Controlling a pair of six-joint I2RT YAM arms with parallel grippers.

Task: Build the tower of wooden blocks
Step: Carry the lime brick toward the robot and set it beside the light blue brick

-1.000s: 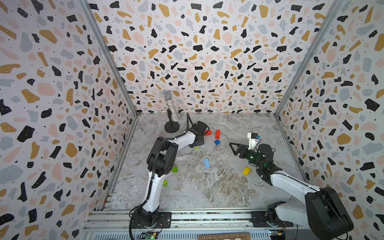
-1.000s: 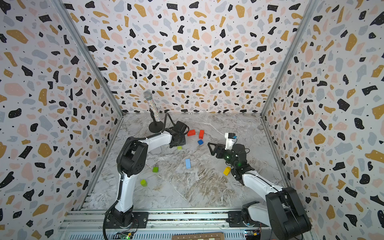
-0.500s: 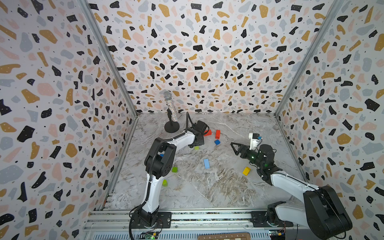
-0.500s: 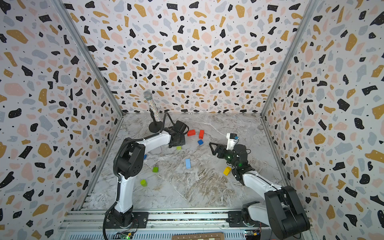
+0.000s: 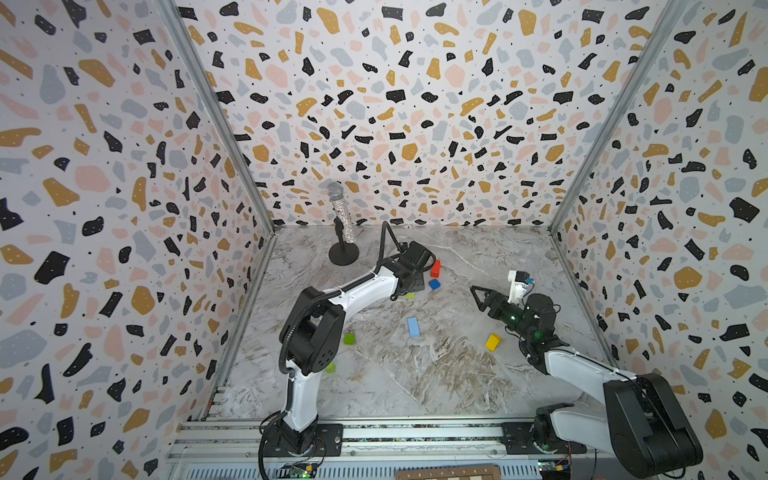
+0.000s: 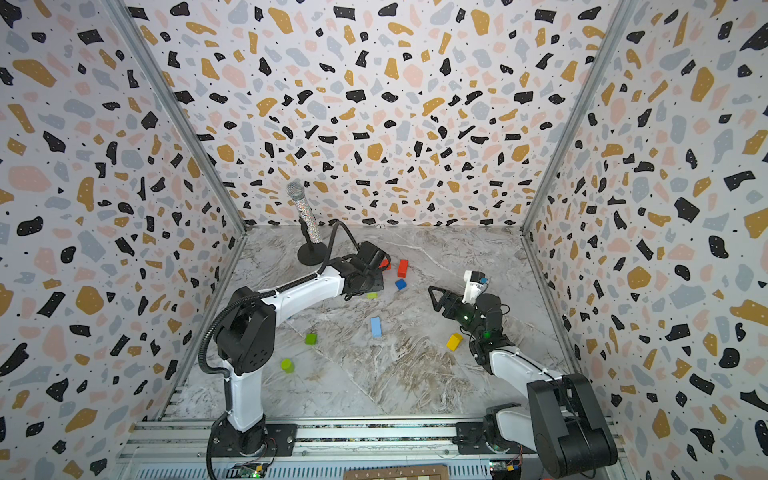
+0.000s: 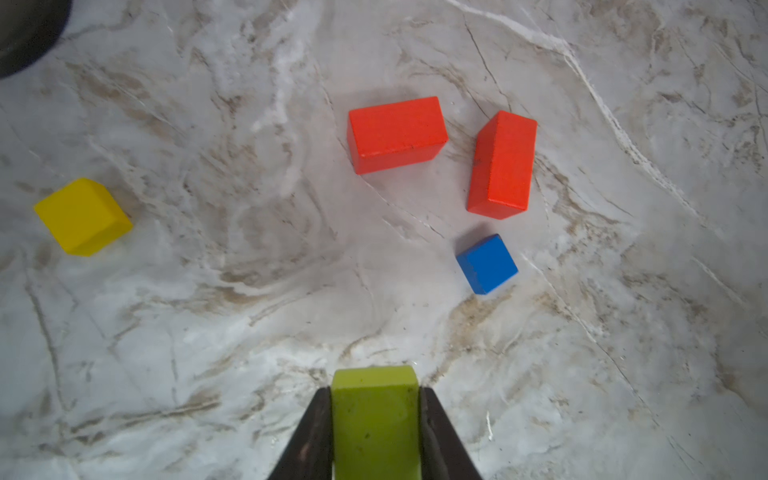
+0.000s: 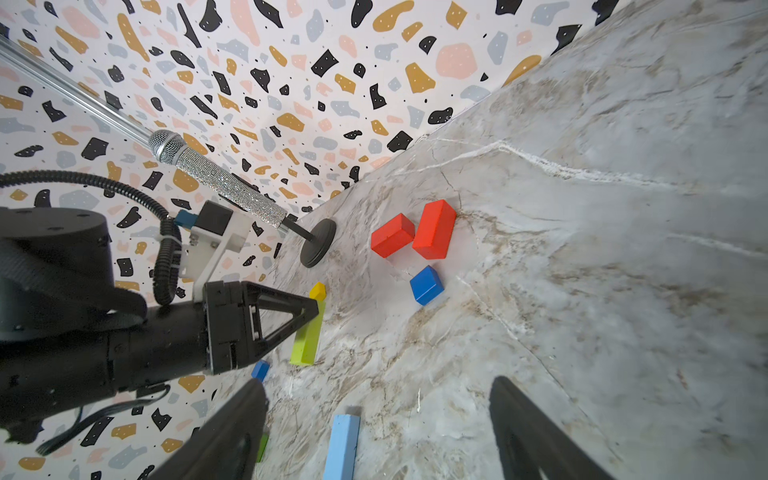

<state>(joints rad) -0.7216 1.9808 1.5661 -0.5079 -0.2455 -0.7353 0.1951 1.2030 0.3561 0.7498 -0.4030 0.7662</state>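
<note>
My left gripper [image 7: 374, 399] is shut on a lime-green brick [image 7: 374, 424], low over the marble table; in both top views the brick [image 5: 410, 296] [image 6: 372, 295] shows just below that gripper. Beyond it lie two red bricks [image 7: 397, 133] [image 7: 503, 164], a blue cube [image 7: 487, 264] and a yellow cube [image 7: 83, 216]. My right gripper [image 5: 478, 293] hangs open and empty above the table, apart from every block. A light-blue brick [image 5: 412, 326] lies flat mid-table and shows between the right fingers [image 8: 232, 432] in the right wrist view. The tower is not in view; the blocks lie singly.
A glittery silver microphone [image 5: 343, 216] on a black stand rises at the back left, close to my left arm. A green cube [image 5: 349, 338] and a lime cylinder [image 6: 286, 365] lie by the left arm, and a yellow block [image 5: 492, 342] by the right arm. Patterned walls enclose three sides.
The left arm's elbow has sunk a little toward the front, and the right gripper has drifted slightly to the right. Both grips are unchanged.
</note>
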